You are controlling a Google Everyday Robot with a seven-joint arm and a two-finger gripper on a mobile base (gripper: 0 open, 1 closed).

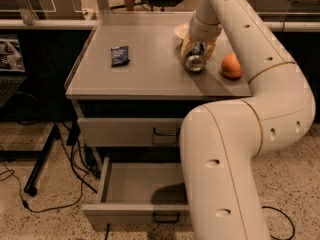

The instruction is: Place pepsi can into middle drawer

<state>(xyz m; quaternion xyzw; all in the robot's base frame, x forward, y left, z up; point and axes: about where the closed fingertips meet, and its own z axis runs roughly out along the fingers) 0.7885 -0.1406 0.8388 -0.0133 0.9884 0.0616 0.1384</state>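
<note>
Gripper (198, 53) clamped on pepsi can (195, 63), silver end toward camera, just beside orange (231, 65); middle drawer (130, 214) open, well below orange.

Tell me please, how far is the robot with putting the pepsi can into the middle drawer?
Done: the middle drawer is pulled open. In hand: the gripper is down at the pepsi can, which lies on its side on the cabinet top, near the orange. Left: lift the can, carry it down and set it in the drawer.
</note>
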